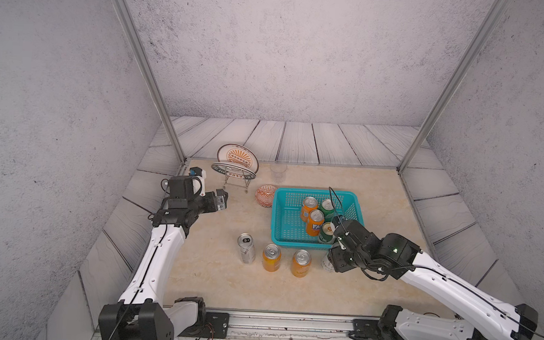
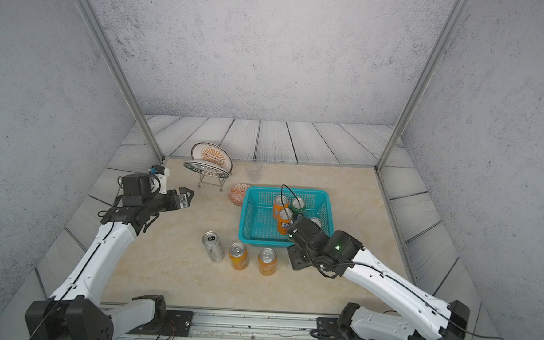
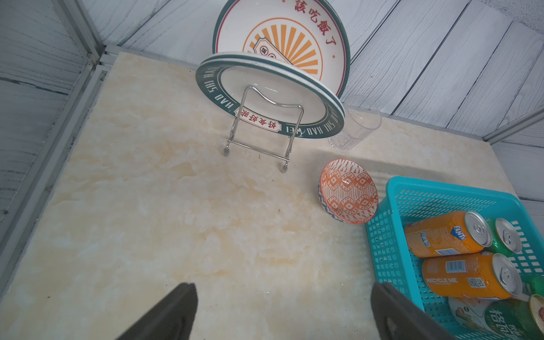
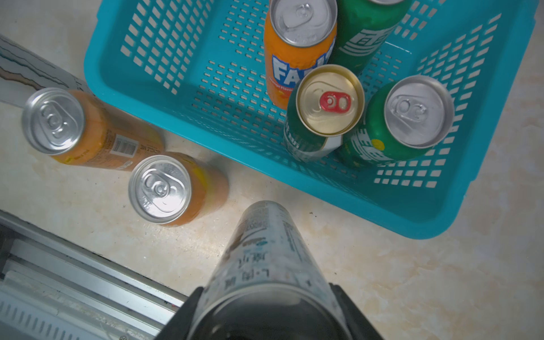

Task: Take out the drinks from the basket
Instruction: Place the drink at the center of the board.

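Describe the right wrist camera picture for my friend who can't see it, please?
The right gripper clamps a tall silver-white can, upright over the table just outside the turquoise basket. Inside the basket stand an orange Fanta can and three green cans, one with a gold top and red tab. Two orange cans stand on the table nearby.

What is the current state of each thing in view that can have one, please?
Basket: holds two orange cans and three green cans, all upright.
Left claw: open, empty.
Right claw: shut on tall silver can, upright, outside basket.
Loose silver can: upright on table.
Loose orange cans: two, upright on table.
Cup: upright, empty.
Bowl: upright, empty.
Plates: two, propped on edge.
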Tool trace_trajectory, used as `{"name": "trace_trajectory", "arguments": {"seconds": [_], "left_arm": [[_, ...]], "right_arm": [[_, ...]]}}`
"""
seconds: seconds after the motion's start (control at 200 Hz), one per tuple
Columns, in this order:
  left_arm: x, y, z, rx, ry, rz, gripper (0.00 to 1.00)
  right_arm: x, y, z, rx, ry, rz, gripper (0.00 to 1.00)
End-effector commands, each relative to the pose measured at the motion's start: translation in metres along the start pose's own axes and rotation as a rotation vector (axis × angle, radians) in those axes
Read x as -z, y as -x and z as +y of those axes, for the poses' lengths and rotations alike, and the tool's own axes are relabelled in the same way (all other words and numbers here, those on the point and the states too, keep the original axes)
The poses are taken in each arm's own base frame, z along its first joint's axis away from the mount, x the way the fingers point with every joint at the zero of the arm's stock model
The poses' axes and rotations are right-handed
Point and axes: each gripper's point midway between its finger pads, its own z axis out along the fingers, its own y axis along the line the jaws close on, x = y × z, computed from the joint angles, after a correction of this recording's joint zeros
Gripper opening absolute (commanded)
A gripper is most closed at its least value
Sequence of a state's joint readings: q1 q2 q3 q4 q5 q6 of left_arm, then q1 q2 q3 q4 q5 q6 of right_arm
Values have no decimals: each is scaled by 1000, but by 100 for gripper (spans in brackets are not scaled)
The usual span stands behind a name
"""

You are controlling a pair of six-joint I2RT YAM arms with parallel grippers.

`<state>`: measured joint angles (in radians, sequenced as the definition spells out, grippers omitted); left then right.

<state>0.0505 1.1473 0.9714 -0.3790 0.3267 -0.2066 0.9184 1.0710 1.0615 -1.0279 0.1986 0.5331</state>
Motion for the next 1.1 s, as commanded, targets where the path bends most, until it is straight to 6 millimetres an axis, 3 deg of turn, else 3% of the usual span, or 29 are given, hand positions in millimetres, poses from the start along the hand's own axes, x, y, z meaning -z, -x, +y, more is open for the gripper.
{"name": "trace_trajectory", "arguments": {"seconds": [0.0,0.55,1.096], "left_arm": [[1,3,2,-3,4,-1,99],[-2,0,4,3,2,14,99],[-2,0,4,7,0,15,99]], "right_arm": [[4,22,2,-45,6,-118,47],[-35,18,7,-17,-31,-64,47],[-58,3,8,-44,-43,0,47]]}}
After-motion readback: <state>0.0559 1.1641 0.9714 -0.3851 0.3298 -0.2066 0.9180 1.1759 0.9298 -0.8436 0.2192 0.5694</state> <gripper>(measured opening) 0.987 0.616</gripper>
